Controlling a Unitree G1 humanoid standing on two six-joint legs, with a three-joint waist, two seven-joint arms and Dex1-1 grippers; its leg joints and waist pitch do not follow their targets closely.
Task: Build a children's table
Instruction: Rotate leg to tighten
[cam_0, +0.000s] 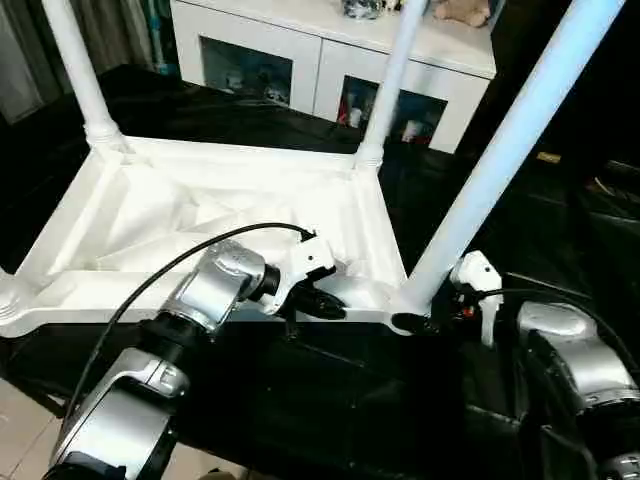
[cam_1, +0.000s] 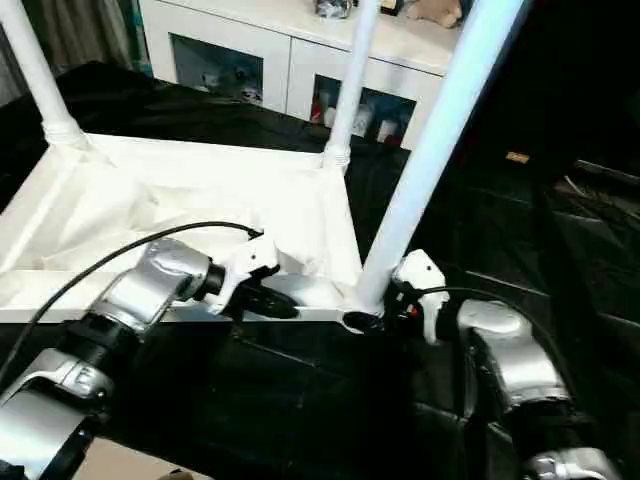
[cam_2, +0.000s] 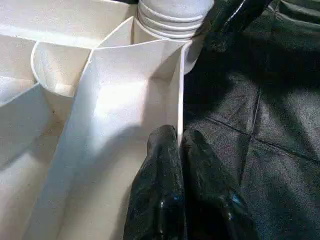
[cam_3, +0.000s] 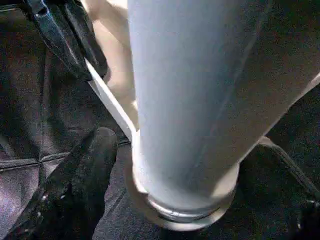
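A: Status of the tabletop?

B: It lies underside up on the black sheet. Three legs stand in corner sockets, including the near leg; the fourth corner is cut off at the frame edge, so its state cannot be judged.

A: End effectors?

B: The left gripper is clenched on the tabletop's near rim. The right gripper sits released, fingers spread around the near leg's base.

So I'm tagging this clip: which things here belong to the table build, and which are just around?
Job:
tabletop, upside down
near-right leg
far-left leg
far-right leg
left gripper, pinching the tabletop rim
right gripper, open at the near-right leg's base

Around:
white cabinet
black covering
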